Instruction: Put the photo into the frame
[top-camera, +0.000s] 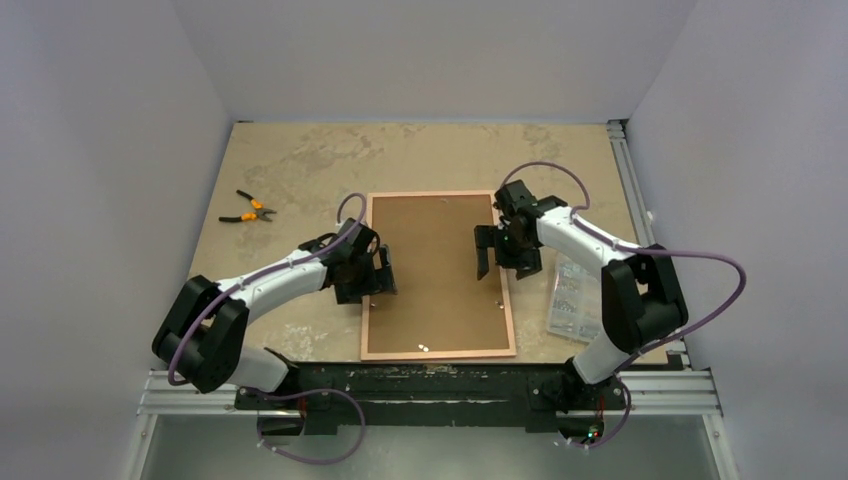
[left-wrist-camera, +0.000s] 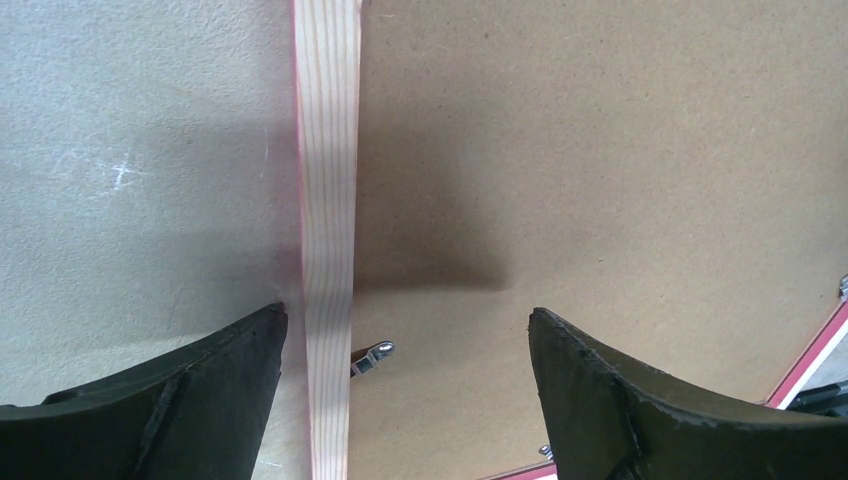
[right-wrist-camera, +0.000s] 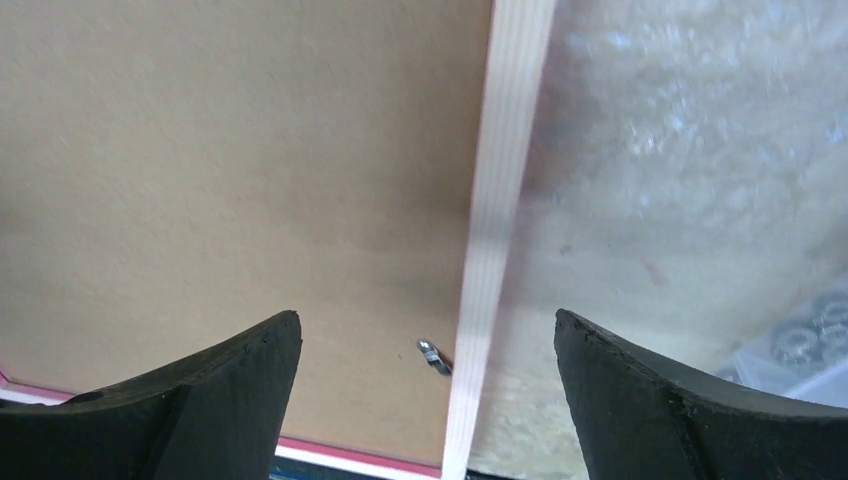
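Frame (top-camera: 440, 353): lies back-up at mid-bench (top-camera: 300, 160), near edge by the arm bases, brown backing board (top-camera: 435, 270) filling it. Open bench runs along its far and left sides.
Left claw (top-camera: 372, 280): jaws apart, straddling the left rail.
Right claw (top-camera: 505, 262): jaws apart, straddling the right rail.
Surrounds: orange-handled pliers (top-camera: 247, 210) well apart at far left; clear packet of small parts (top-camera: 575, 300) near the right rail.
Wrist views add: pale wood grain on the rails, a pink outer edge, a small metal tab (left-wrist-camera: 372, 357) just inside each straddled rail.
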